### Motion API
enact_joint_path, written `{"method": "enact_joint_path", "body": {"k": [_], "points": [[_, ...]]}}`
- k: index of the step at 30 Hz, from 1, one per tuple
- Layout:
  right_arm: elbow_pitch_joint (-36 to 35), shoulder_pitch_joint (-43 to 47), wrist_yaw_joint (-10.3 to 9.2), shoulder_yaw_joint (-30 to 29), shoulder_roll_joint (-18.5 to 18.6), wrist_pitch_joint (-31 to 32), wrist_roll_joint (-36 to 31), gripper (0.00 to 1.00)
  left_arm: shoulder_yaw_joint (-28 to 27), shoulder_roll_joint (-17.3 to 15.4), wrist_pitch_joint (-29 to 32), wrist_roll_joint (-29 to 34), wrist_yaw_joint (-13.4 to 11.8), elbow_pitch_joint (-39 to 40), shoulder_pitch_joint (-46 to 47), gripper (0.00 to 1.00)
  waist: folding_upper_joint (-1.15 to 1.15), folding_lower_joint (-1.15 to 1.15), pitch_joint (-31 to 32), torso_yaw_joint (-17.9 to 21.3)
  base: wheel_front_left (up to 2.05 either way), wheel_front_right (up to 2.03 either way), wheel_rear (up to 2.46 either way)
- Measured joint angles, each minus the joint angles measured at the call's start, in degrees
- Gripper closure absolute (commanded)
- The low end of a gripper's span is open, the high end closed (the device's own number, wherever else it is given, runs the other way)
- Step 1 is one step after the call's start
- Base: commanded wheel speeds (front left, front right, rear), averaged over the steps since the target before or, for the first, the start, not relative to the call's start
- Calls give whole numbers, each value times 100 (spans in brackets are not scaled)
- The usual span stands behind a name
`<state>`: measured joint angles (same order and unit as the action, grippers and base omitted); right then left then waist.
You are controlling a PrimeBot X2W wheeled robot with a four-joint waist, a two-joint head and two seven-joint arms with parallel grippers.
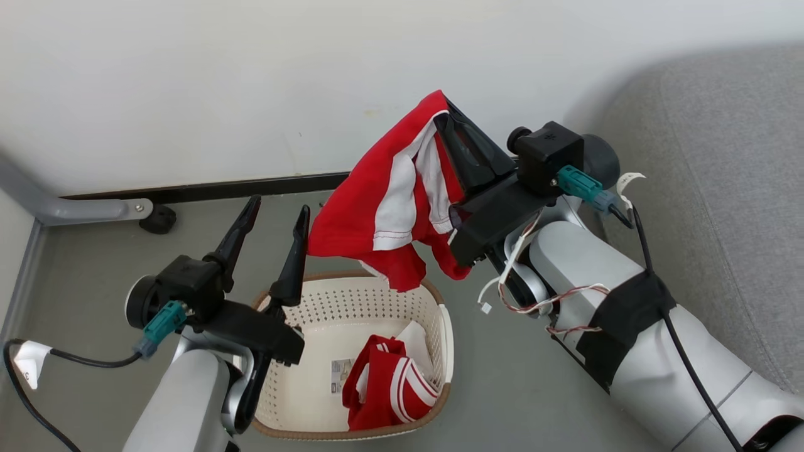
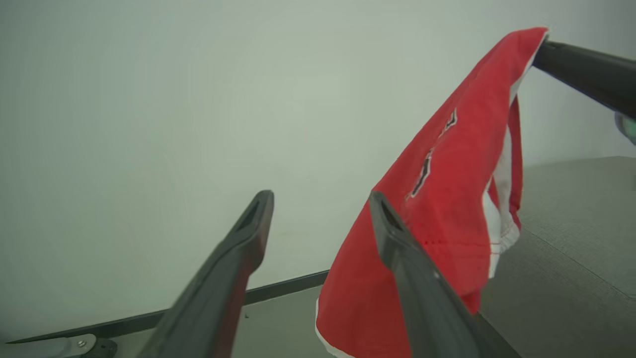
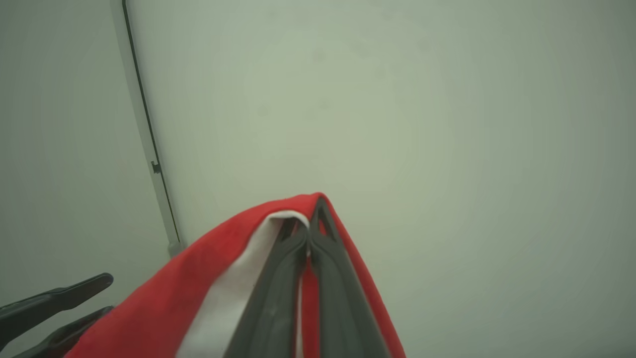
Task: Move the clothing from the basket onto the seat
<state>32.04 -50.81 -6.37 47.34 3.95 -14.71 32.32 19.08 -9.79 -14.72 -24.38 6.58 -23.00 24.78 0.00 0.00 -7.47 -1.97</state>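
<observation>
My right claw (image 1: 445,108) pinches a red-and-white jersey (image 1: 364,207) tight above the basket (image 1: 352,295) at its 12 o'clock, my left claw (image 1: 279,207) gapes empty at 10, a second jersey (image 1: 389,389) lies inside.

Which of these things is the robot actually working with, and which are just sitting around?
Part of the job: red garment in the shut right gripper; second red garment inside the basket; grey seat.
Just lying about: grey metal leg with black foot; black skirting strip.
</observation>
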Motion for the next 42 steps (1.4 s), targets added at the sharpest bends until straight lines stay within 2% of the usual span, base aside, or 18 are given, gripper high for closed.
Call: {"method": "enact_joint_path", "body": {"k": [13, 42], "points": [[11, 107, 42, -347, 89, 0, -288, 100, 192, 83, 0, 100, 23, 314, -331, 0, 0, 0, 67, 589, 0, 0, 0], [-464, 478, 59, -1003, 555, 0, -788, 100, 580, 81, 0, 339, 58, 744, -802, 0, 0, 0, -88, 2325, 0, 0, 0]]}}
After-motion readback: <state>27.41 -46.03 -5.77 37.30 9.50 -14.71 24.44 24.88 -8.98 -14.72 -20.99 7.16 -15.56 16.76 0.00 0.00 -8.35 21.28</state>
